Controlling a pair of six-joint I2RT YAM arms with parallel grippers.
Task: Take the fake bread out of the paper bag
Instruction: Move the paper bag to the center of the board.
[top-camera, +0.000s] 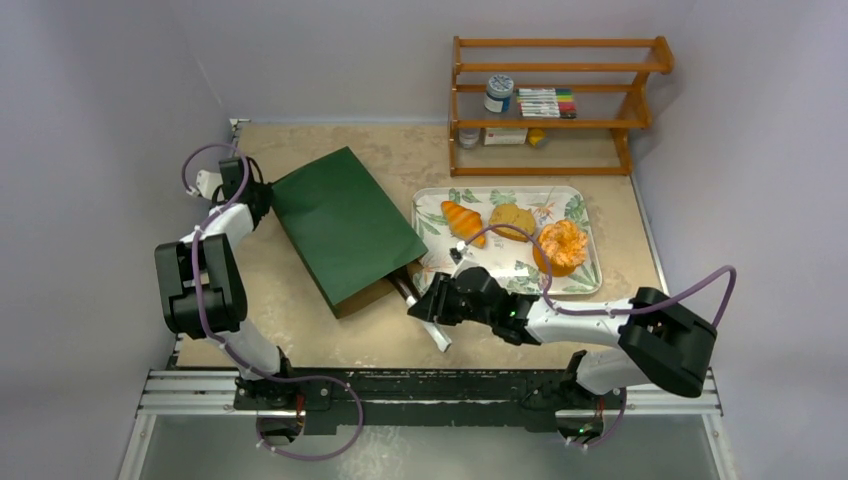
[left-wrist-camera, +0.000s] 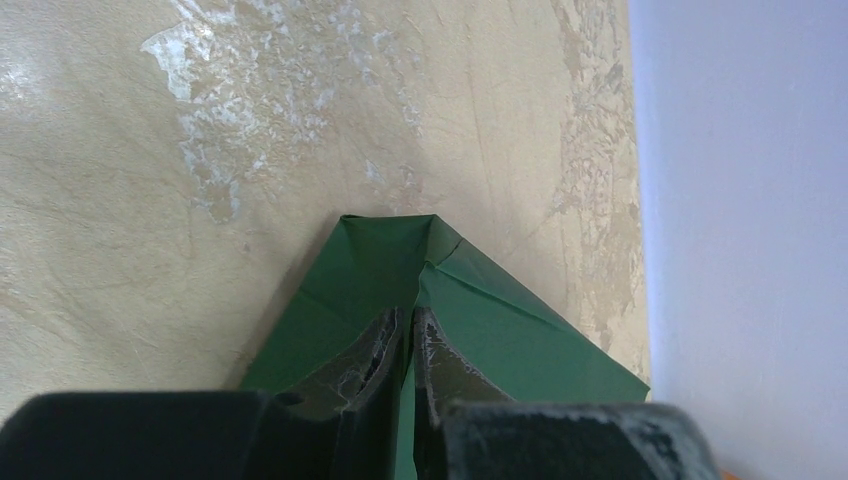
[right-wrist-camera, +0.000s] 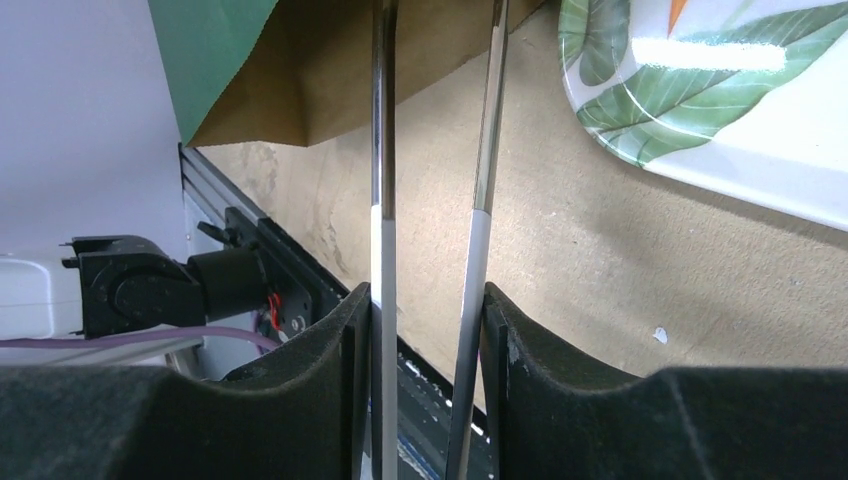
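Observation:
The dark green paper bag (top-camera: 345, 225) lies flat on the table, its kraft-brown mouth toward the near right. My left gripper (top-camera: 262, 195) is shut on the bag's far left corner; the left wrist view shows the fingers (left-wrist-camera: 412, 315) pinching a green fold (left-wrist-camera: 500, 330). My right gripper (top-camera: 425, 305) is opening around metal tongs (right-wrist-camera: 383, 150), whose tips reach to the bag mouth (right-wrist-camera: 330, 80). A croissant (top-camera: 463, 222), a tan bun (top-camera: 512, 220) and a crinkly orange pastry (top-camera: 560, 248) lie on the tray. The baguette is not in view.
A leaf-patterned tray (top-camera: 520, 272) sits right of the bag; its corner also shows in the right wrist view (right-wrist-camera: 700, 110). A wooden shelf (top-camera: 640, 110) at the back right holds a jar (top-camera: 498, 93) and markers (top-camera: 547, 102). Walls close in on the left and right.

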